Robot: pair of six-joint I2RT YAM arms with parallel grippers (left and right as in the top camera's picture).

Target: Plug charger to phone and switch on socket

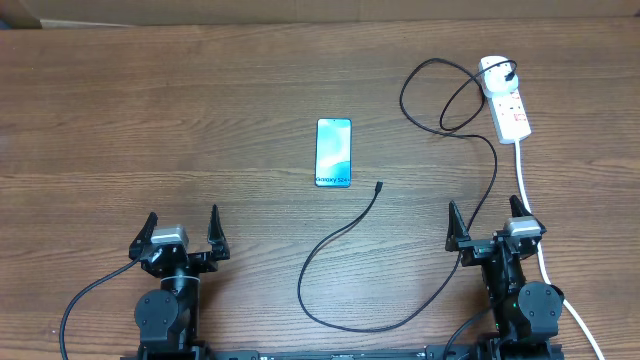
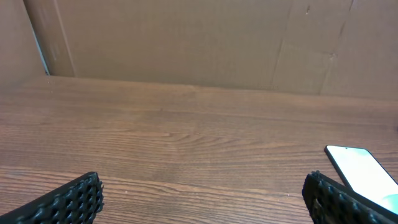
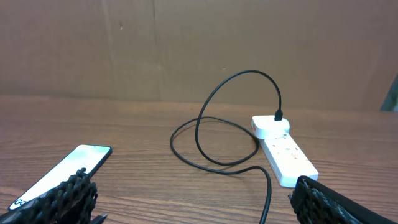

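Observation:
The phone [image 1: 334, 152] lies flat mid-table, its blue-teal screen lit, dark text at the near short edge. It also shows in the left wrist view [image 2: 364, 175] and the right wrist view [image 3: 65, 173]. The charger's black cable [image 1: 340, 240] loops across the table from the socket [image 1: 505, 103] at the far right, and its connector tip [image 1: 379, 186] lies free just right of the phone. The cable [image 3: 211, 140] and socket [image 3: 283, 152] show in the right wrist view. My left gripper [image 1: 181, 237] and right gripper [image 1: 488, 224] are open, empty, near the front edge.
The socket's thick white cord [image 1: 525, 185] runs down the right side past my right arm. A brown cardboard wall [image 2: 186, 43] stands at the table's far edge.

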